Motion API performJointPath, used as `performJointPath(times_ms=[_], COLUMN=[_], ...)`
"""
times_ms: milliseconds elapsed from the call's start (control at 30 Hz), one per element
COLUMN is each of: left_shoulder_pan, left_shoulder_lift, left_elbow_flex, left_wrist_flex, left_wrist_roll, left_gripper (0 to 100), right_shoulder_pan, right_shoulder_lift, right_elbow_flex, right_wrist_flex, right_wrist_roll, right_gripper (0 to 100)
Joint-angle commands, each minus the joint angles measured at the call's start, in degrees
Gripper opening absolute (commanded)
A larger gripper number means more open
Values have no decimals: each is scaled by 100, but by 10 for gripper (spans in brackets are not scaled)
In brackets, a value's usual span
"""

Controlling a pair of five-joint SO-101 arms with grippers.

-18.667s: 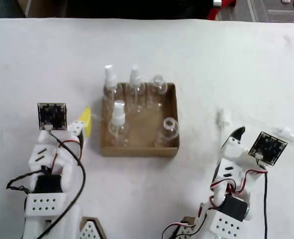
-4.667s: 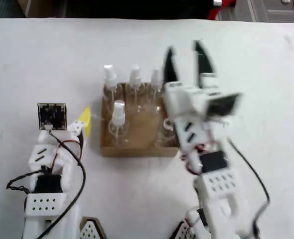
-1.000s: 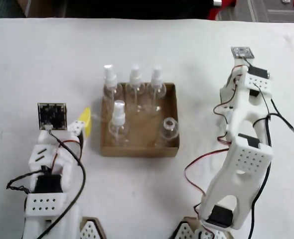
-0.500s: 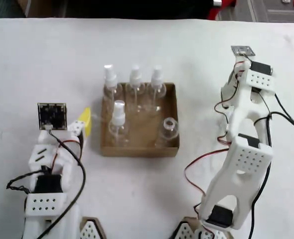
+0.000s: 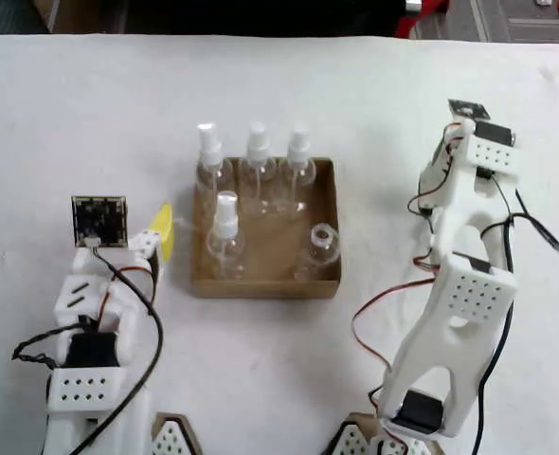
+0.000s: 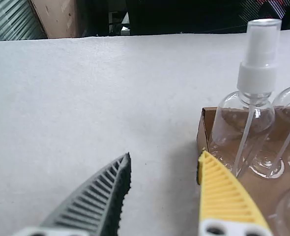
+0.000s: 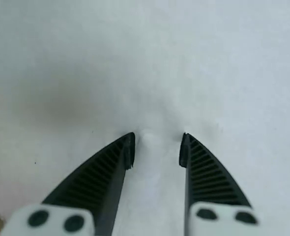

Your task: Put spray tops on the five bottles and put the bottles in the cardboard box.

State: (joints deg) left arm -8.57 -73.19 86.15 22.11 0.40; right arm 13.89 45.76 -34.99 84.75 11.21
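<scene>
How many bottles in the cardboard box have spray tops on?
4. Along the far wall of the cardboard box: left bottle, middle bottle, right bottle. The near-left bottle is capped too. The near-right bottle is uncapped. None looks hidden.

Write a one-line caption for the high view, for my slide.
Five bottles stand in the box: four carry spray tops, the fifth bottle is open.
</scene>
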Motion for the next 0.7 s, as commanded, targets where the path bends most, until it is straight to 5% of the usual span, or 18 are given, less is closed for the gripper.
performJointPath(times_ms=[0,367,667], left_shoulder_pan=[-4,4,4], left_shoulder_lift=[-110,-110,-110], left_elbow_flex=[-88,-88,-88], left_wrist_flex=[-158,-158,-158], left_wrist_roll=[-62,-62,-62], left_gripper=[207,207,207], right_shoulder_pan=[48,66,48], right_shoulder_lift=[66,180,-646], right_elbow_flex=[-246,-237,-1090], right_wrist_flex=[-286,-382,892], right_wrist_roll=[-158,-158,-158], right_gripper=[131,29,16])
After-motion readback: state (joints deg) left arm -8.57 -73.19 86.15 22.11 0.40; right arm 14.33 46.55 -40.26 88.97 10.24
